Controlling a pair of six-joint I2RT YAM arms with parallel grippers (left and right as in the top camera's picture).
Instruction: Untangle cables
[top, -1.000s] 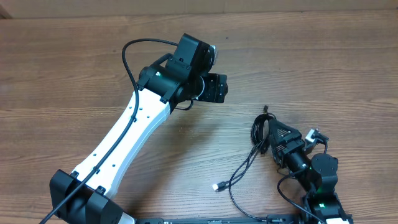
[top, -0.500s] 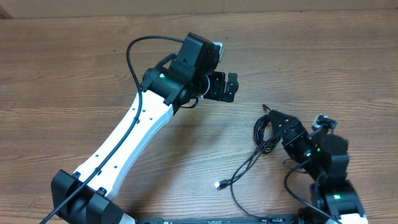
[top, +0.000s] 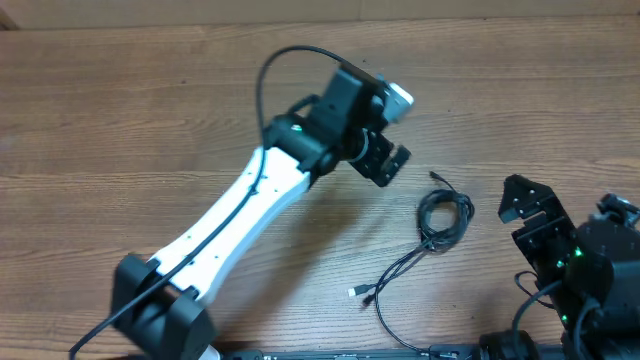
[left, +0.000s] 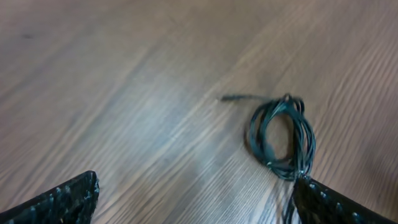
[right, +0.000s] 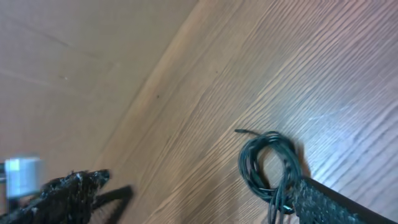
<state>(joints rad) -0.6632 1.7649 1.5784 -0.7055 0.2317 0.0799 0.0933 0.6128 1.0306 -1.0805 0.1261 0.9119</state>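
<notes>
On wood, cables loosely coiled.

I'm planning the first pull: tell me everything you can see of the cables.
The cables are thin, black, flexible cords bunched into a small coil lying flat on the wooden table. A short end pokes out on the far side; strands trail toward the near edge, one ending in a silver-tipped plug.

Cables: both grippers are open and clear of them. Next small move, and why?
Probably lower the left gripper onto the coiled bunch of the cables and pinch one loop. It and the right gripper stand open and empty. The bunch lies on the table between them, with loose tails trailing off it.
</notes>
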